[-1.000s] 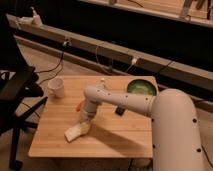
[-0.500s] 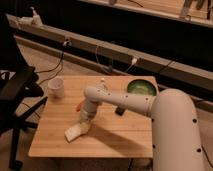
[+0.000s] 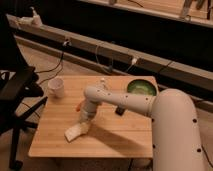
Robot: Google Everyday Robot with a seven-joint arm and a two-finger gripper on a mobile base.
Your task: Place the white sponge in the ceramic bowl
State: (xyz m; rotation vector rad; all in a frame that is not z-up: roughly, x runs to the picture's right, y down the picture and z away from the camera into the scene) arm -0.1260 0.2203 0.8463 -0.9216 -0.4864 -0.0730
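The white sponge (image 3: 74, 132) lies near the front left of the wooden table (image 3: 115, 137). My gripper (image 3: 84, 123) points down at the sponge's right end and touches or nearly touches it. The ceramic bowl (image 3: 141, 87), green inside, stands at the table's back right corner, far from the sponge. My white arm reaches from the lower right across the middle of the table.
A white mug (image 3: 56, 88) stands at the table's back left. A small white upright object (image 3: 102, 83) is at the back middle, a dark small object (image 3: 120, 110) under my arm, and an orange bit (image 3: 79, 106) beside my wrist. A black chair (image 3: 17, 95) stands to the left.
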